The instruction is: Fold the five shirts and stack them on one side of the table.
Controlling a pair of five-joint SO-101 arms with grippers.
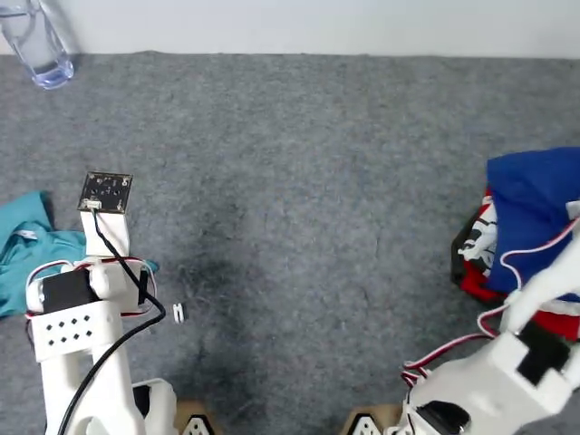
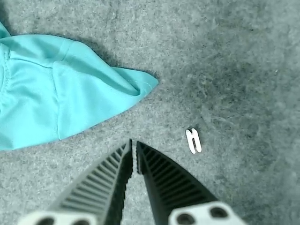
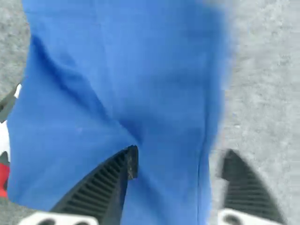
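**Grey felt table, shirts at both edges**

Grey felt table surface [image 1: 299,163] runs back to a white wall, with a clear plastic bottle [image 1: 36,45] in the far left corner. A crumpled teal shirt [image 2: 56,98] lies at the table's left edge, beside the left arm. One pointed, hemmed corner of it aims toward the table's middle and a small white clip [image 2: 192,140] lying apart on the felt.

The left gripper [image 2: 134,143] hovers near that corner, its fingers drawn almost together and holding nothing.

At the right edge, a smooth blue shirt [image 3: 117,93] tops a pile, over a red shirt [image 1: 562,322] and a black-and-white shirt [image 1: 476,240]. Its long side edge runs straight away from the right gripper [image 3: 180,157]. That gripper hangs over the blue shirt with fingers spread wide, one above the cloth and one past its edge.
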